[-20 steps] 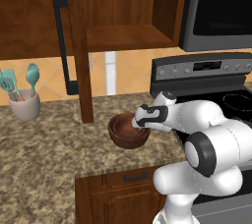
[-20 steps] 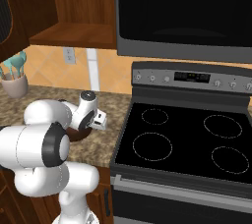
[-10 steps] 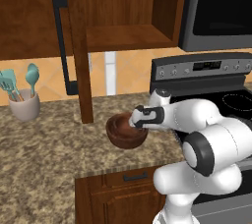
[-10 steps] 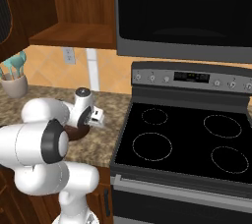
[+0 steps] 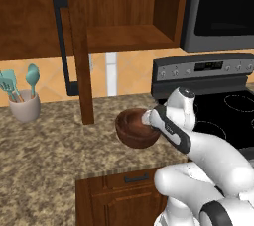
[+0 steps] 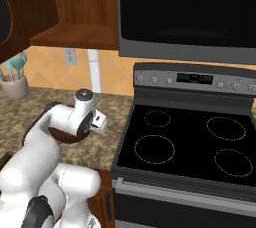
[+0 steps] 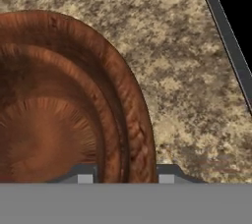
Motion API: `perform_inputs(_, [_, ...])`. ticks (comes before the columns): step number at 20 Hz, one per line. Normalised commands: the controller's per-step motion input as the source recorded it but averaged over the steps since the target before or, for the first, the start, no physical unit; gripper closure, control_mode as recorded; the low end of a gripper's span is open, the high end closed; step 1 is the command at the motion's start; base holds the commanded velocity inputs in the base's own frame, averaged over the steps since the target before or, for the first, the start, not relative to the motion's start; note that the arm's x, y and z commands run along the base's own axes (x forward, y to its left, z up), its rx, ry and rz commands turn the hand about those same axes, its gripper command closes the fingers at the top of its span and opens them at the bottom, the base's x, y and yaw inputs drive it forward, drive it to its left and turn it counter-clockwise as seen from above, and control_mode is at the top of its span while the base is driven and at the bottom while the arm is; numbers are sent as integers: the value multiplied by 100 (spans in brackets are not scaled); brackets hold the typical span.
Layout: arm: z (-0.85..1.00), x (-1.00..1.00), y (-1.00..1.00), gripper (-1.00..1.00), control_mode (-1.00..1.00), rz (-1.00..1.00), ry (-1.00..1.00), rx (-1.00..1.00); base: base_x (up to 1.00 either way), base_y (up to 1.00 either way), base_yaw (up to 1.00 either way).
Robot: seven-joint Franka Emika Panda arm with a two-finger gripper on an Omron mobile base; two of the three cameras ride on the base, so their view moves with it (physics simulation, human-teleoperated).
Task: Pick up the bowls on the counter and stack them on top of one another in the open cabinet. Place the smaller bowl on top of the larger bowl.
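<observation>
- Nearest, at the bottom of the hand view, the gripper [image 7: 125, 178] straddles the thick rim of the larger bowl [image 7: 59, 105], one finger inside the wall and one outside; it looks pinched on that rim.
- In the left base view the same bowl [image 5: 135, 128] sits just right of centre, and appears lifted a little off the counter [image 5: 44, 155], though I cannot be sure its base is clear.
- The gripper [image 5: 149, 119] meets the bowl at its right-hand rim, with the arm reaching in from the lower right.
- In the right base view the bowl [image 6: 62, 135] is largely hidden behind the wrist, at centre left.
- Further back, at the left edge of the left base view, a white cup of teal utensils [image 5: 23, 102] stands on the counter, well apart from the bowl.
- Farthest, across the top of that view, the open cabinet [image 5: 130, 34] shows a bare shelf, its door [image 5: 77, 46] swung out with the black handle.
- Judged step: carrying the larger bowl up to the cabinet.
- Next move calls for raising the bowl above shelf height, passing right of the door edge, and keeping it level.
</observation>
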Motion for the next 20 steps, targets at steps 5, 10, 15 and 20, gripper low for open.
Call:
perform_inputs(5, [81,-58,-21,100,-100,-24,-9,10,0,0,0])
perform_inputs(10, [83,-44,-12,100,-100,-27,-5,14,0,0,0])
perform_inputs(15, [94,-32,0,100,-100,-28,-6,14,0,0,0])
perform_inputs(20, [100,-30,0,100,-100,-25,-2,17,0,0,0])
